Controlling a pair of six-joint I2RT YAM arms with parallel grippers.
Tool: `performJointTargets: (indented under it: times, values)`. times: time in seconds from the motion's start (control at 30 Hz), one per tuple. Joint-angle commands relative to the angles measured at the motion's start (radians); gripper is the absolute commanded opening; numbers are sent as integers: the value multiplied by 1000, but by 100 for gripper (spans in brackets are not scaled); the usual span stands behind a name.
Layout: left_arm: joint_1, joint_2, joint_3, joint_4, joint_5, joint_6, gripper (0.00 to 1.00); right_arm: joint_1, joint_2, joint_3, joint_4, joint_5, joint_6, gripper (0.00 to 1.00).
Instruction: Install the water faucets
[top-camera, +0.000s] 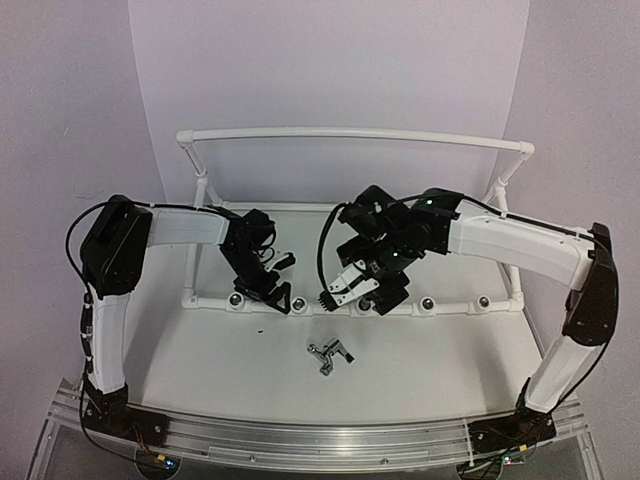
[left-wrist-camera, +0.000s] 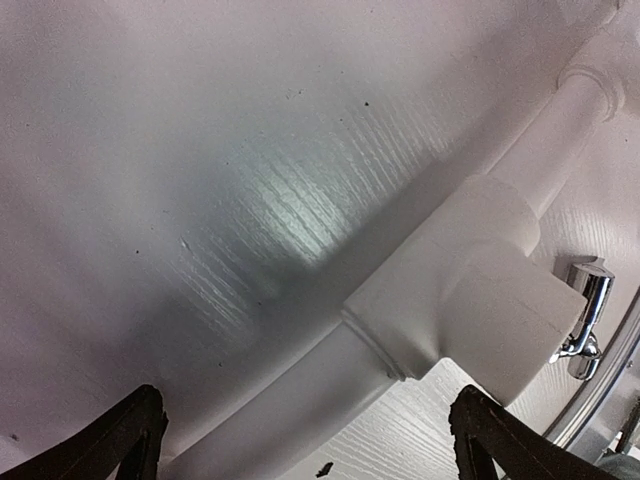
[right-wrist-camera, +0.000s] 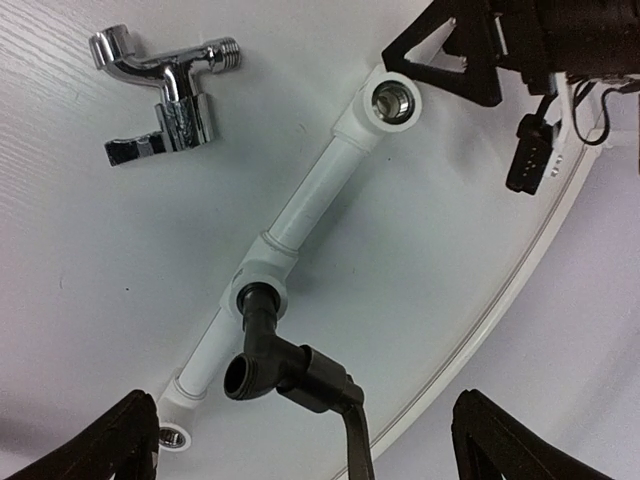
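A black water faucet (right-wrist-camera: 285, 368) stands with its stem in a tee socket of the white pipe frame (right-wrist-camera: 315, 190). My right gripper (right-wrist-camera: 315, 445) is open around it; the lever runs down between the fingers, touching neither. In the top view this gripper (top-camera: 362, 292) hangs over the frame's front rail and hides that faucet. A chrome faucet (right-wrist-camera: 165, 95) lies loose on the white table (top-camera: 328, 353). My left gripper (left-wrist-camera: 315, 450) is open and holds nothing, close over a white tee (left-wrist-camera: 480, 290) of the front rail (top-camera: 268, 290). A chrome piece (left-wrist-camera: 585, 318) shows past that tee.
The pipe frame has a raised back rail (top-camera: 350, 133) and a front rail with silver-ringed sockets (right-wrist-camera: 393, 100). A black cable plug (right-wrist-camera: 530, 152) hangs by the left gripper's fingers (right-wrist-camera: 450, 62). The table's curved front edge (top-camera: 300, 430) lies near the arm bases.
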Motion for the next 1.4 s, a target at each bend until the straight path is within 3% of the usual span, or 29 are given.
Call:
performJointTargets:
  times: [0.0, 0.17, 0.33, 0.4, 0.57, 0.73, 0.83, 0.93, 1.17, 1.37]
  values:
    - [-7, -106, 26, -44, 4, -19, 100, 9, -120, -7, -32, -109, 7, 98]
    - [-7, -214, 74, -83, -33, -26, 100, 9, -180, 88, -23, -201, 169, 98]
    - [0, -412, 41, 5, -156, -106, 100, -20, -192, 207, 22, -204, 438, 98]
    - [11, -495, 26, 43, -211, -150, 100, -86, -203, 239, 55, -243, 569, 98]
    - [71, -682, -57, 120, -343, -270, 100, -415, -218, 246, 136, -389, 812, 98]
    - [252, -812, -217, 153, -370, -407, 100, -666, -219, 87, 211, -500, 976, 98]
    - [386, -815, -285, 126, -321, -453, 100, -792, -254, -69, 334, -549, 1071, 98]
    - [446, -803, -343, 113, -302, -477, 100, -893, -282, -198, 444, -561, 1133, 98]
    - [466, -807, -485, 205, -286, -573, 100, -941, -306, -392, 535, -543, 1155, 98]
    - [466, -791, -465, 224, -265, -576, 100, -941, -331, -443, 575, -552, 1168, 98]
